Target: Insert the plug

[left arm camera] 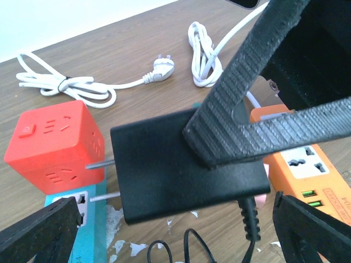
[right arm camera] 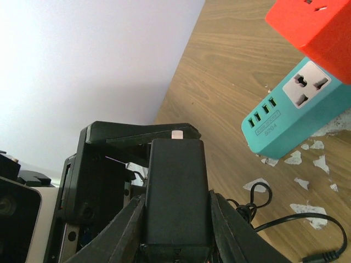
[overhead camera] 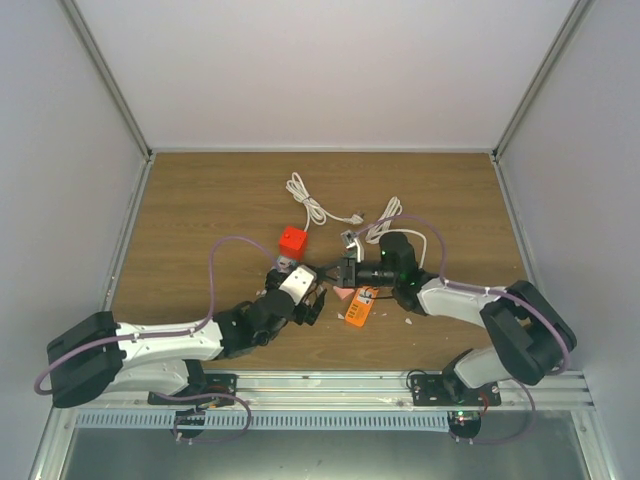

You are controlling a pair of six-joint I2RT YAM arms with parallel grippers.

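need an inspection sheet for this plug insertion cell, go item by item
surface: wooden table, with white flaked patches near the strips
job's things: black adapter, prongs aimed at the red cube socket and teal power strip; cannot tell whether they are seated
clutter: orange power strip beside the adapter; small pink item, unclear what it is
grippers: right gripper shut on the black adapter; left gripper open, holding nothing
cables: bundled white cable and second white cable farther back; thin black lead loops on the table
surroundings: white walls; metal rail at near edge
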